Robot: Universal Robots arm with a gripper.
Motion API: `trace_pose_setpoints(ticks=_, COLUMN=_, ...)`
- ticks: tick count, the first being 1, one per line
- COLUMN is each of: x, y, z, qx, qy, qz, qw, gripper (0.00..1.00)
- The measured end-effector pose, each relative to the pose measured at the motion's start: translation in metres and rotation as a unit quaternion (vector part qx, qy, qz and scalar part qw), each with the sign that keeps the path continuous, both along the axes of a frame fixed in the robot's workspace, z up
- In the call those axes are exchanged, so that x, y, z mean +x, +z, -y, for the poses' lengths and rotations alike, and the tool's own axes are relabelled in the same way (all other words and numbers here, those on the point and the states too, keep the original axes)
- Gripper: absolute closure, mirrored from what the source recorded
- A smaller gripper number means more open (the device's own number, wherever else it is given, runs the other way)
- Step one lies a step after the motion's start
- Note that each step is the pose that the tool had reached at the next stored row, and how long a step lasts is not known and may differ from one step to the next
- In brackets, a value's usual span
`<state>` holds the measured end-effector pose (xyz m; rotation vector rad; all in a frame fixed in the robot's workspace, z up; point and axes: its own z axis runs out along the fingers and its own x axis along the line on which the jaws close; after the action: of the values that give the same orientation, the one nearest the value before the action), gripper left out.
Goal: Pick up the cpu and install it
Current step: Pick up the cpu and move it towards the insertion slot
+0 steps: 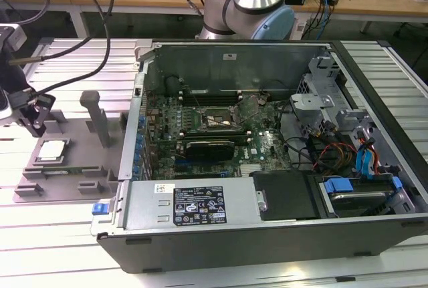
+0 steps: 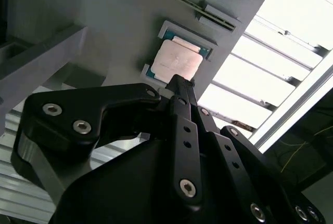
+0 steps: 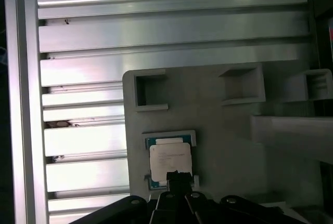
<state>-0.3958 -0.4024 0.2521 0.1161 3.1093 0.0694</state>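
**Exterior view, from its left to its right.** At the far left you see one black metal robot gripper (image 1: 35,127) hanging above one flat grey plastic fixture plate (image 1: 80,168). The plate lies on the ribbed aluminium table (image 1: 60,248). On the plate rests the one cpu (image 1: 52,150), a small flat square chip with a silver-white top. It lies flat in a shallow seat, just below the gripper. Beside it, toward the view's right, one grey upright post (image 1: 100,117) rises from the same plate.

Further right stands one open dark grey computer case (image 1: 267,234) with its side panel off. Inside you find one green motherboard (image 1: 267,144) bearing one black-framed square socket (image 1: 215,119), well apart from the cpu. Behind the case rises the one pale blue and silver arm base (image 1: 257,1).

**Wrist views.** In both wrist views the gripper (image 2: 179,81) (image 3: 179,176) narrows to a single tip with its jaws closed together and nothing between them. The tip overlaps one edge of the cpu (image 2: 176,62) (image 3: 170,156). You cannot tell whether it touches. The cpu sits inside a raised grey frame on the fixture plate (image 3: 218,130). In the first wrist view you can count three empty square pockets (image 3: 151,93) (image 3: 242,84) (image 3: 318,84) in a row along the plate
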Motion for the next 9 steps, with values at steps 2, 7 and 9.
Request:
trace_pose_setpoints(ticks=2, x=-0.0003, y=-0.0038, z=0.0006, qx=0.0, qy=0.0, qz=-0.0001, qw=1.0, gripper=0.89)
trace_pose_setpoints(ticks=7, x=-0.0004, y=-0.0105, z=0.0034, qx=0.0, qy=0.0, qz=0.0, qw=1.0, gripper=0.89)
trace_pose_setpoints(ticks=9, x=-0.0005, y=-0.0183, z=0.0045, qx=0.0, qy=0.0, qz=0.0, qw=1.0, gripper=0.89)
